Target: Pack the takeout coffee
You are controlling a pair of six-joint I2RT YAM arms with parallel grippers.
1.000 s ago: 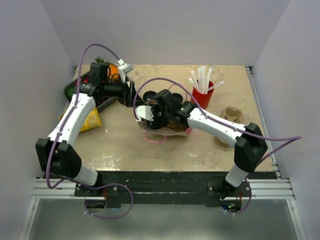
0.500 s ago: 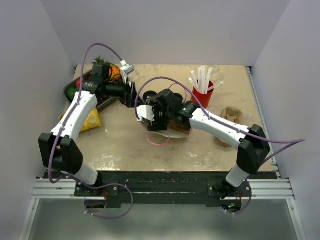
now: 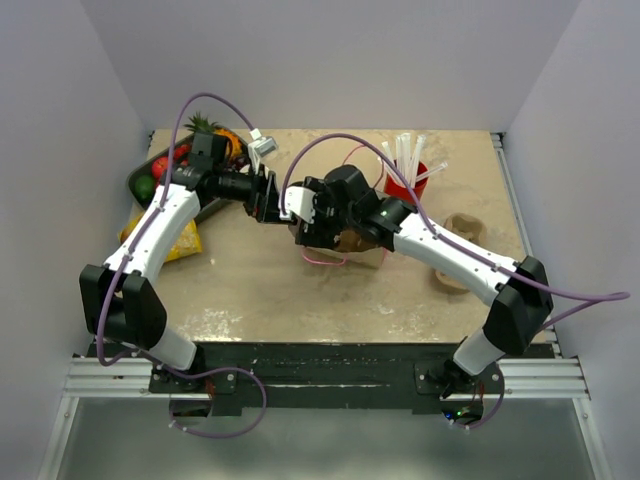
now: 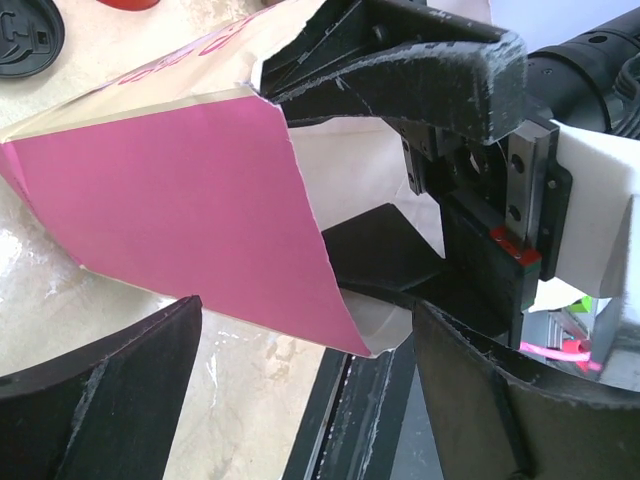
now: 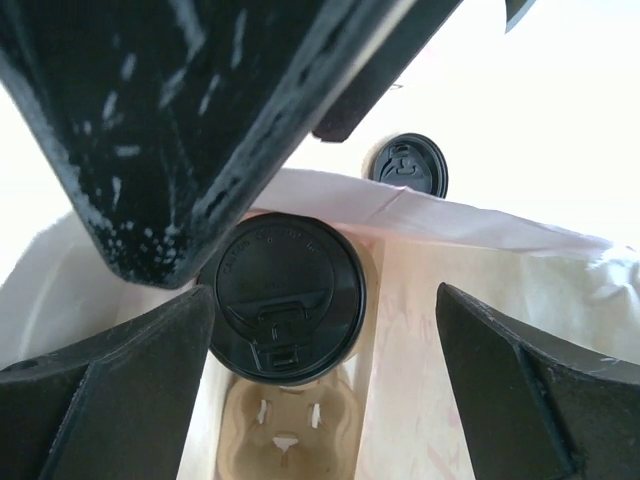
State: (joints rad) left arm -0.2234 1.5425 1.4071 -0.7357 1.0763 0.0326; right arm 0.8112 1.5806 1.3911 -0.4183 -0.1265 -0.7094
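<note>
In the right wrist view, the takeout coffee, a white paper cup under a black lid [image 5: 283, 298], stands in a brown pulp carrier [image 5: 285, 440] inside the paper bag [image 5: 480, 330]. My right gripper [image 5: 325, 390] hangs open over the bag's mouth, its fingers [image 5: 110, 380] on either side of the cup and clear of it. From the left wrist view the bag [image 4: 190, 190] shows pink outside, with its torn edge reaching down between the jaws of my open left gripper [image 4: 310, 400]. The two grippers, left [image 3: 268, 195] and right [image 3: 300, 208], meet at the bag [image 3: 345, 245].
A loose black lid [image 5: 407, 165] lies on the table beyond the bag, also seen as a lid [image 4: 25, 35] at the corner. A red cup of white straws [image 3: 405, 178] stands behind. A pulp carrier [image 3: 460, 235] lies right; a fruit tray [image 3: 160, 180] and a yellow packet [image 3: 180, 242] lie left.
My right gripper's jaws have spread wide and the arm has shifted back and up with the bag. The left gripper has edged right toward it.
</note>
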